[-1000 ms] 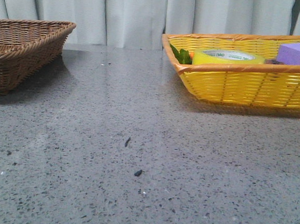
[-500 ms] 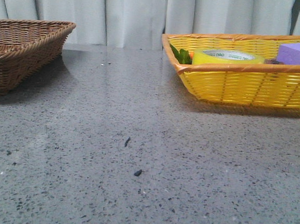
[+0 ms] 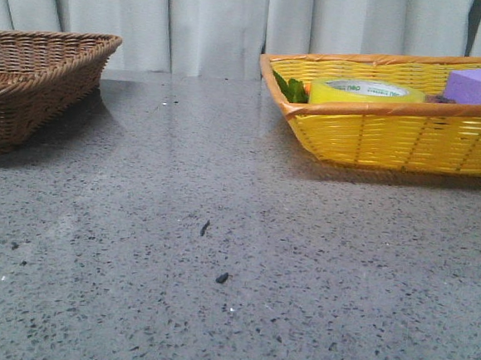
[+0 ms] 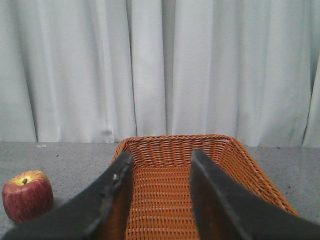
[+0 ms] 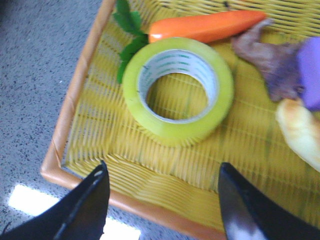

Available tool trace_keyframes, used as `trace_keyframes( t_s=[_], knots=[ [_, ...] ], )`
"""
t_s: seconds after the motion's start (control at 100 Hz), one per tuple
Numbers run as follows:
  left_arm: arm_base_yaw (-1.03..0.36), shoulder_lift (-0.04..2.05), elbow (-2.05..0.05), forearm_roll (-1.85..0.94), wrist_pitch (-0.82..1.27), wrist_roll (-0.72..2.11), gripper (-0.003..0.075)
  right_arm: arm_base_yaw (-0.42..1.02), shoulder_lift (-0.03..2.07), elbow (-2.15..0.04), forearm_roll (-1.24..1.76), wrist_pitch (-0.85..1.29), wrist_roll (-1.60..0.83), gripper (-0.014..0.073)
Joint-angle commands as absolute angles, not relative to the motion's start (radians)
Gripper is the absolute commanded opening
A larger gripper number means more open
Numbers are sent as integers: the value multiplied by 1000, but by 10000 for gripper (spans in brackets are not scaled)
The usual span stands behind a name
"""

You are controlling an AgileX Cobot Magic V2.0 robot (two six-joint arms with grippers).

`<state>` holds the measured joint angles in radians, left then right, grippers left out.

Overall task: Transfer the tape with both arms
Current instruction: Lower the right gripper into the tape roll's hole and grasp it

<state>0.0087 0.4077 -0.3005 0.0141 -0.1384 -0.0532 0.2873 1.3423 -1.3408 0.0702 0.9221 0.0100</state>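
Observation:
The tape [image 3: 366, 92], a wide translucent yellow roll with a white core and green print, lies flat in the yellow basket [image 3: 394, 138] at the back right. In the right wrist view the tape [image 5: 178, 90] lies ahead of my right gripper [image 5: 162, 172], which is open and empty above the basket's near rim. My left gripper [image 4: 161, 160] is open and empty, hovering before the brown wicker basket [image 4: 175, 145]. Neither gripper shows in the front view.
The yellow basket also holds a purple block [image 3: 479, 85], a carrot [image 5: 205, 26] with green leaves [image 5: 127, 30], a brownish piece [image 5: 270, 62] and a pale item [image 5: 300, 130]. The brown basket [image 3: 32, 80] stands at the back left. A red apple [image 4: 27, 196] lies beside it.

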Motion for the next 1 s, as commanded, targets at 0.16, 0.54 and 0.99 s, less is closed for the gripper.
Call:
trace_keyframes(
  t_s=[0.16,0.54,0.99],
  knots=[
    [9,419,-335,14,-214,-54,252,341,1504,-1508,70,908,-36,394],
    [9,419,-335,0,-214,-54,252,341,1713,-1601,40,909,-45,394],
    [9,419,-335,0,-214,-54,252,341,1776,-1603,32,919,-45,217]
  ],
)
